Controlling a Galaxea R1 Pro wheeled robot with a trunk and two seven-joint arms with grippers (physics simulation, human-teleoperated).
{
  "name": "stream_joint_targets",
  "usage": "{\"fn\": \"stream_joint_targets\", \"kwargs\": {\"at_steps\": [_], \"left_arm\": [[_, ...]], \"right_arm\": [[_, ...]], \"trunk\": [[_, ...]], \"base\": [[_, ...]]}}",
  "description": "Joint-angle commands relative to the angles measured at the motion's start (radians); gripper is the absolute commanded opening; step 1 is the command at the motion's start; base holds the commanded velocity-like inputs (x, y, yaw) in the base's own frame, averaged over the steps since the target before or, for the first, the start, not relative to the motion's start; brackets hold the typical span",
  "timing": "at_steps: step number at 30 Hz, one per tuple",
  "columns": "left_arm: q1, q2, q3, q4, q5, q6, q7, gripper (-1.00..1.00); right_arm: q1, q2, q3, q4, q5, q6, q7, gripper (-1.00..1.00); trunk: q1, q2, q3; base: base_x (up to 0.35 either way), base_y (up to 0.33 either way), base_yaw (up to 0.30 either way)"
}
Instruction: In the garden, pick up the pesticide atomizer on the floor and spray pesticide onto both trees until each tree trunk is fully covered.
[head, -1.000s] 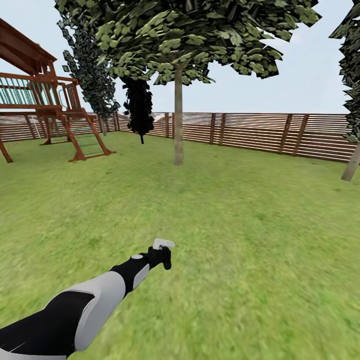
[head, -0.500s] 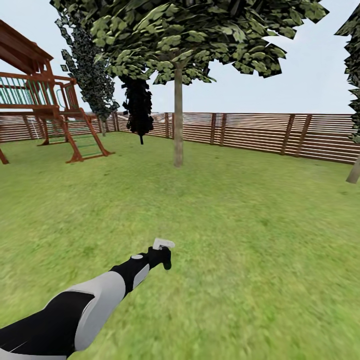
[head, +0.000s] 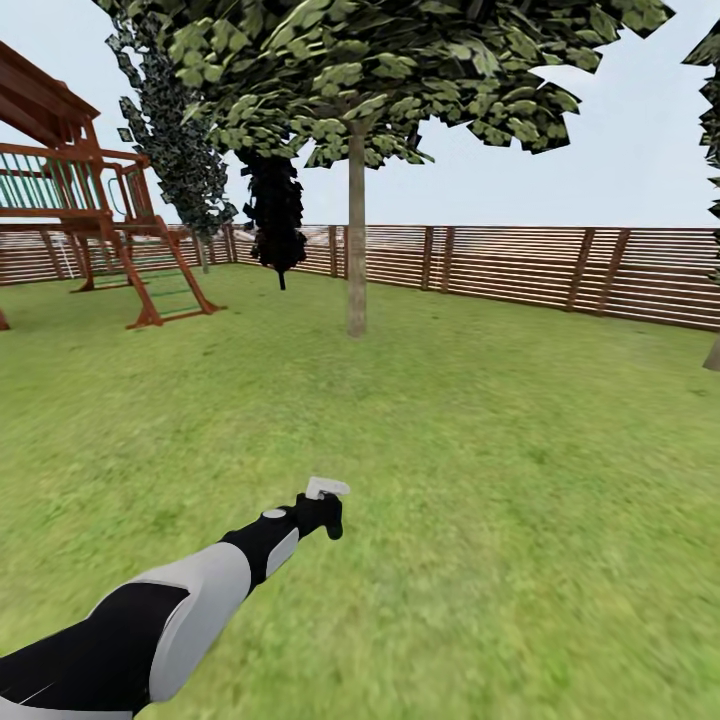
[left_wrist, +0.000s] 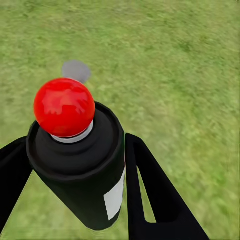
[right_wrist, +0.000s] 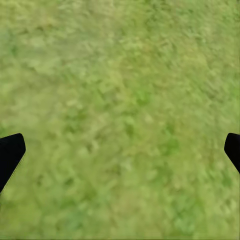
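Left wrist view: atomizer (left_wrist: 82, 165) clamped between left gripper (left_wrist: 75, 185) fingers; right gripper (right_wrist: 120, 150) spread wide over lawn (right_wrist: 120, 90); trunk (head: 356, 235) seen ahead in head view.

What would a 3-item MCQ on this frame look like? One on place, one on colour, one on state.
1. Where does the play structure stand relative to the nearest tree trunk in the head view?
A. To its left
B. To its right
C. Directly in front of it

2. What colour is the ball on top of the pesticide atomizer?
A. Blue
B. Red
C. Yellow

3. What is the left hand doing?
A. Open over grass
B. Gripping the fence
C. Shut on the atomizer

Answers:
1. A, it sits at the picture's left edge.
2. B, the left wrist view shows a red ball.
3. C, the fingers flank the bottle.
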Motion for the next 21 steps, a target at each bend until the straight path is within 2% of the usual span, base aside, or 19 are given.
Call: {"fn": "stream_joint_targets", "kwargs": {"at_steps": [1,21], "left_arm": [[-0.001,0.000,-0.004,0.001,-0.004,-0.005,0.000,-1.00],[-0.001,0.000,-0.004,0.001,-0.004,-0.005,0.000,-1.00]], "right_arm": [[-0.001,-0.001,0.009,0.000,-0.008,-0.002,-0.004,1.00],[-0.001,-0.001,0.009,0.000,-0.008,-0.002,-0.004,1.00]], "trunk": [[0.001,-0.001,-0.002],[0.001,-0.001,-0.002]], "base": [[0.350,0.000,0.000],[0.350,0.000,0.000]]}}
